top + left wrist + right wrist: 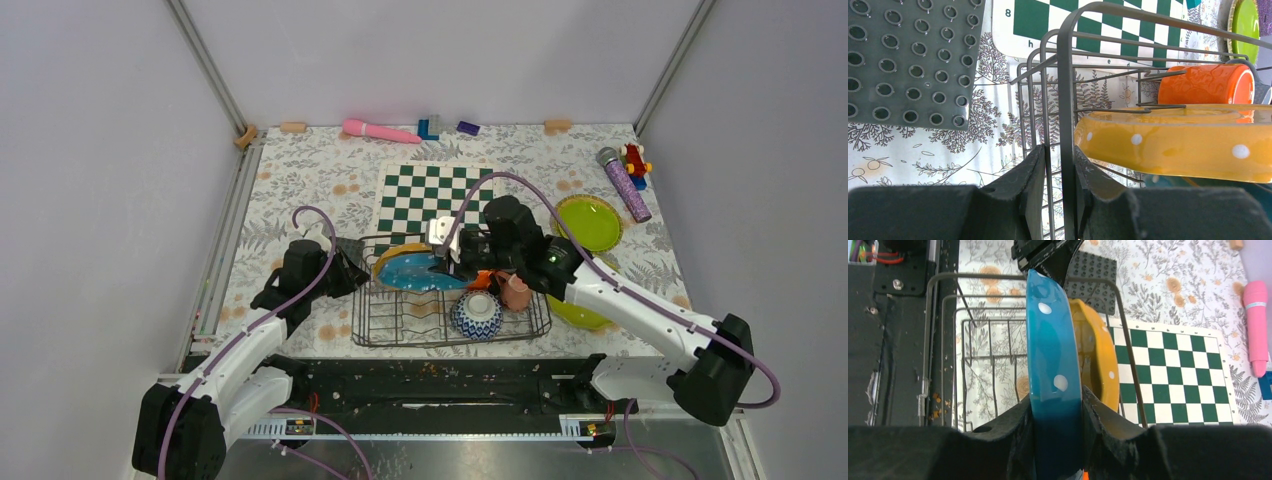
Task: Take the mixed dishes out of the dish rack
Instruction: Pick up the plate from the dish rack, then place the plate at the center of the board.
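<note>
1. Right hand pinches the teal plate, on edge in the dish rack; this rim grip may let it swing.
2. Lifting askew could scrape the yellow-orange plate just beside.
3. Left hand clamps a rack wire; if it slips, the rack lifts too.

table: floral-print cover
middle: green-and-white chessboard, dish rack just in front
left of rack: grey studded mat
right: lime green plate, second lime plate nearer
far edge: pink wand, blue block, purple block, glitter microphone
</note>
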